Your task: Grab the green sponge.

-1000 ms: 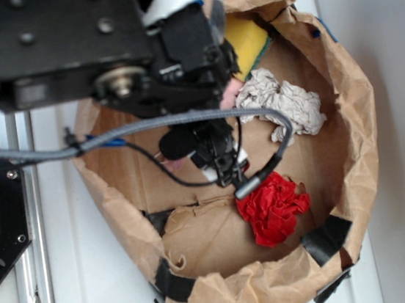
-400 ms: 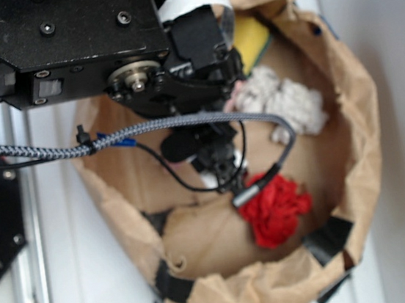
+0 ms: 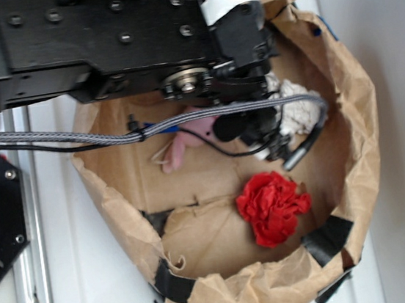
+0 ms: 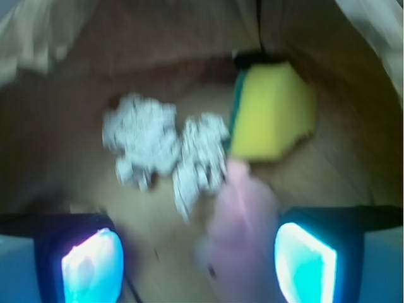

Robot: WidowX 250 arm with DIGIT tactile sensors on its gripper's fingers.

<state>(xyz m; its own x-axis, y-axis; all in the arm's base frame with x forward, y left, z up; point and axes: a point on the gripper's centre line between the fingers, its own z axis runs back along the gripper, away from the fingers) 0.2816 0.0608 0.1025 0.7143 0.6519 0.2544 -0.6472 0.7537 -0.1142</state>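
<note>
Your gripper [image 4: 199, 262] spread wide, nothing pinched. Green sponge [image 4: 271, 113] at far bag wall [image 4: 158, 38], ahead and right. Pink toy [image 4: 243, 221] lies between jaws, touching sponge; paper wad [image 4: 164, 151] just left. Descend here, you likely pinch toy, or nudge sponge.

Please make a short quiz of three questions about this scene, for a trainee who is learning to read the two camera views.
1. True or false: the gripper is shut on the green sponge.
2. In the wrist view, what lies left of the sponge? A) white paper wad B) red cloth ball C) nothing
3. Name the pink thing between the open fingers.

Key: 1. False, the jaws are open and the sponge lies ahead. 2. A. 3. The pink plush toy.
</note>
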